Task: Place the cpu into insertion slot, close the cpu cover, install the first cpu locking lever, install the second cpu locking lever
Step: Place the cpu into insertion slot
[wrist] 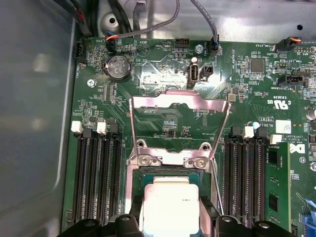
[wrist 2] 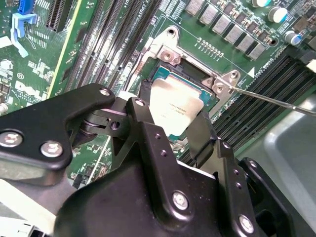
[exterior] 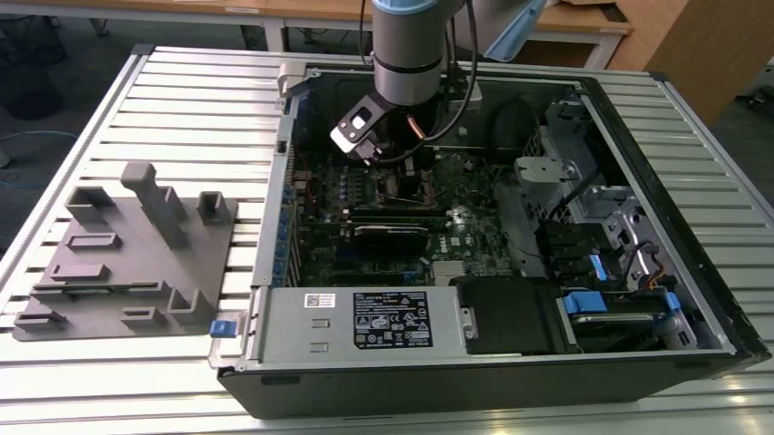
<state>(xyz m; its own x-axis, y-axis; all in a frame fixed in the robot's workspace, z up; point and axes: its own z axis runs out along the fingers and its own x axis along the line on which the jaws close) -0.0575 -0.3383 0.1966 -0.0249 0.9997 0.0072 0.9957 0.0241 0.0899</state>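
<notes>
Your gripper has its fingers pinched in on the chip, one on each side. You've got the chip right over the socket on the green board. The metal cover stands flipped open beyond the socket, and a thin lever juts out alongside.

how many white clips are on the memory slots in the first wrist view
4. Two white plastic clips cap long black memory slots on one side of the silver-grey square cpu, two on the other side. Clips at the slots' far ends may be hidden.
</notes>
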